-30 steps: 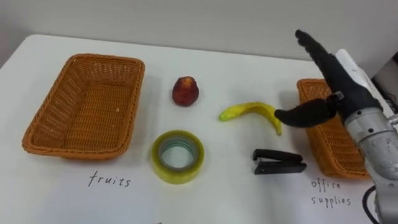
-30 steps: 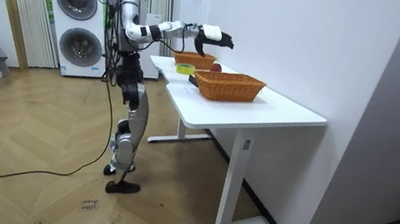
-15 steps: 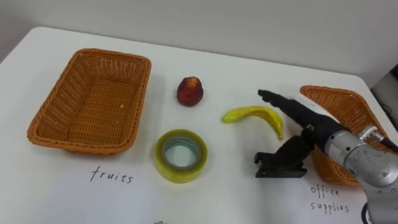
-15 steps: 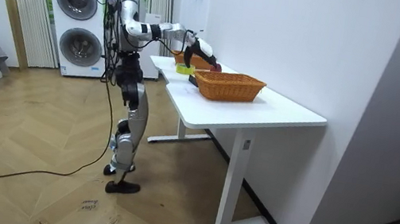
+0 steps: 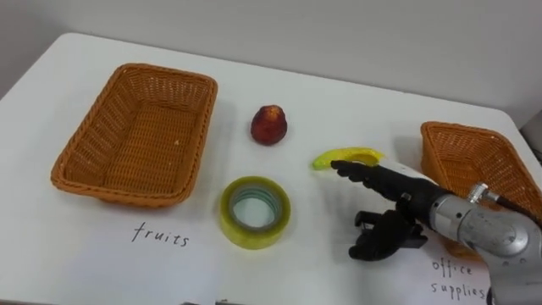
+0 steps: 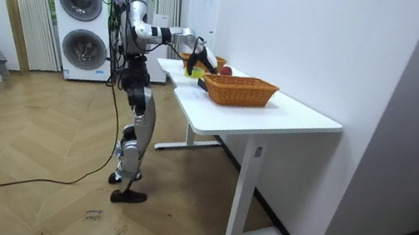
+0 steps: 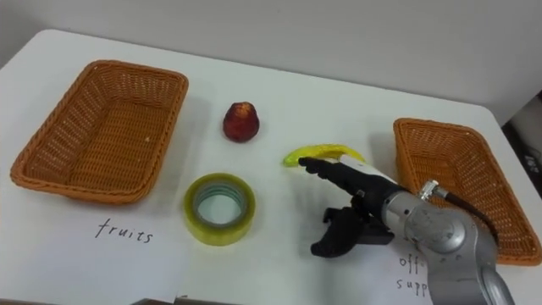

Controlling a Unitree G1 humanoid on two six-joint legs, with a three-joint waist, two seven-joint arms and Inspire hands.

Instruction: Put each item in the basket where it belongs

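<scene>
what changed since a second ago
The right hand came down from above the office supplies basket to the table, fingers straight over one end of the banana, thumb by the stapler; no grasp visible. Banana, stapler, tape roll, red fruit and fruits basket stayed put.

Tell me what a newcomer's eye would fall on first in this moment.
First, the robot's right hand, dark fingers straight, set low over the black stapler on the white table, fingertips at the banana. Then the empty fruits basket at the left and the empty office supplies basket at the right, with the yellow tape roll and red fruit between them.
</scene>
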